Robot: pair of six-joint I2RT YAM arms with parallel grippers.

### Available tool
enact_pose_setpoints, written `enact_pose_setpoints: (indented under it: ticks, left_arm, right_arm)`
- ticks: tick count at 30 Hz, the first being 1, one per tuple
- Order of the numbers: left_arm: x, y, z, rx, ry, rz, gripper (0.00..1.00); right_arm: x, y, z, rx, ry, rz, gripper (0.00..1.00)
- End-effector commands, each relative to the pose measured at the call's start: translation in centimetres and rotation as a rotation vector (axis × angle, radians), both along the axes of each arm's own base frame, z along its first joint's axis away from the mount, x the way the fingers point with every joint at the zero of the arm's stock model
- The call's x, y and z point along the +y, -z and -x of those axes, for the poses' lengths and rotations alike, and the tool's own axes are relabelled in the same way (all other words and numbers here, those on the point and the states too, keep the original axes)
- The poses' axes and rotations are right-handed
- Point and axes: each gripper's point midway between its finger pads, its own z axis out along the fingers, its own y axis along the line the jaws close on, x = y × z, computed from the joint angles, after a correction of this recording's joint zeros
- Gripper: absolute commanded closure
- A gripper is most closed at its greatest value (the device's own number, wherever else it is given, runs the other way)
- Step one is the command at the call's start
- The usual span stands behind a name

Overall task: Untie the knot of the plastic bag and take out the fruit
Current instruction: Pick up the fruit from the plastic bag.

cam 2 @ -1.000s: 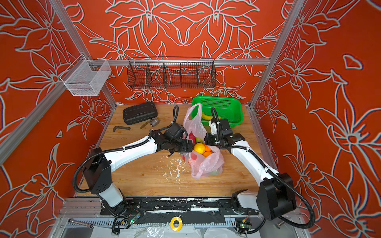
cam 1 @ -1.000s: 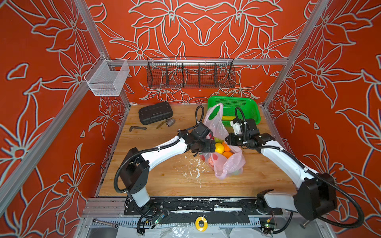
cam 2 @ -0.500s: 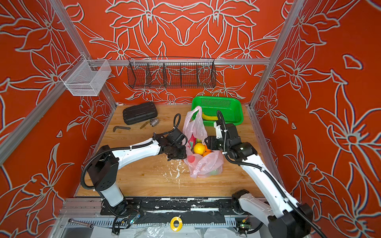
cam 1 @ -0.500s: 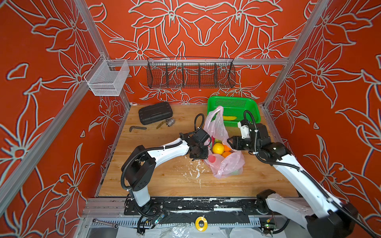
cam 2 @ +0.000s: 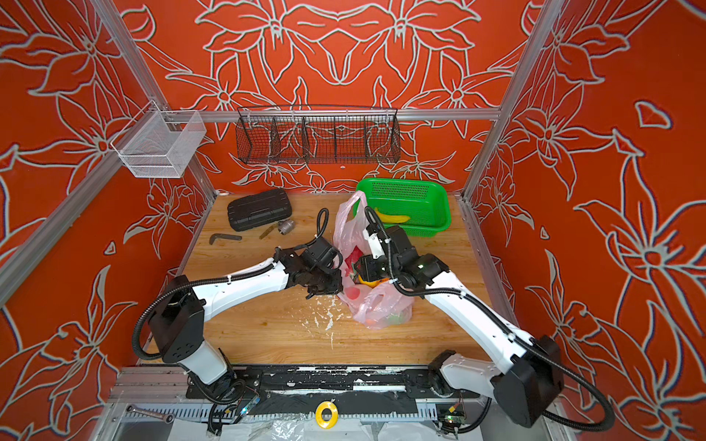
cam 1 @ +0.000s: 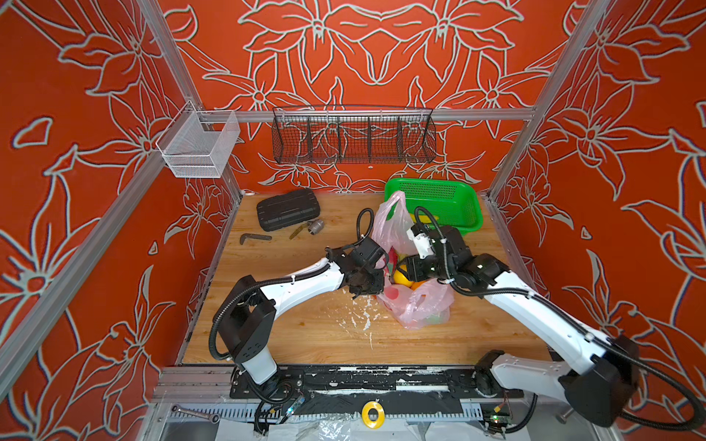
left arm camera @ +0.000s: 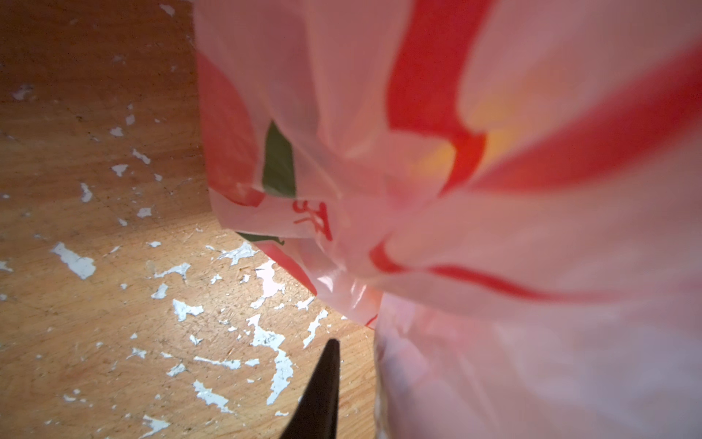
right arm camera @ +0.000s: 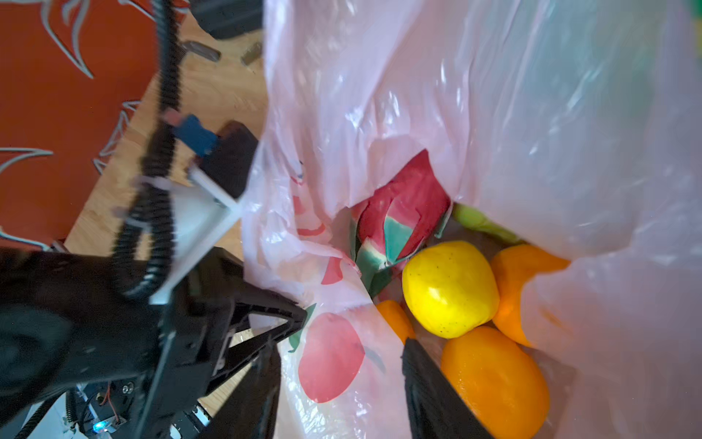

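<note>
3 oranges (right arm camera: 494, 380), 1 lemon (right arm camera: 450, 289) in plastic bag (right arm camera: 494, 114), left tool (right arm camera: 304, 315) pinching it, right tool (right arm camera: 342, 349) released

There was one pink plastic bag (cam 1: 386, 225). Inside it showed three oranges (right arm camera: 494, 380), one lemon (right arm camera: 450, 289), one dragon fruit (right arm camera: 402, 213) and one green fruit (right arm camera: 478, 224). Elsewhere lay one green basket (cam 2: 401, 189), one banana (cam 2: 393, 218) and one black case (cam 1: 288, 209).

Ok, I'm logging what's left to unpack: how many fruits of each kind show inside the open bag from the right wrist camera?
oranges: 3, one barely showing
lemon: 1
dragon fruit: 1
green fruit: 1, mostly hidden
Total in the plastic bag: 6
</note>
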Motion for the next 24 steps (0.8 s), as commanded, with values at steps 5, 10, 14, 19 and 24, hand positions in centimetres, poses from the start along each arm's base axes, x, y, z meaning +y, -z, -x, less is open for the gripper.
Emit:
enact_pose_setpoints:
  ticks: [5,10,14,19,24]
  left_arm:
    - [-0.3,-0.6,0.2,-0.006,0.01,0.038,0.84]
    - [-0.5,-0.3,0.4,0.001,0.028,0.044,0.86]
    - [-0.4,-0.5,0.4,-0.01,0.028,0.039,0.86]
    - [-0.1,-0.6,0.4,-0.025,0.019,0.03,0.86]
    - [0.0,-0.6,0.4,-0.027,0.021,0.027,0.87]
  right_arm:
    - [-1.1,4.9,-1.5,0.065,0.114,0.175,0.44]
    - [-2.3,6.7,-3.2,0.054,0.189,0.281,0.34]
    - [-3.0,7.9,-4.1,0.065,0.221,0.361,0.27]
    - [-3.2,9.4,-4.8,0.083,0.233,0.404,0.19]
    - [-3.0,11.0,-5.2,0.116,0.239,0.414,0.14]
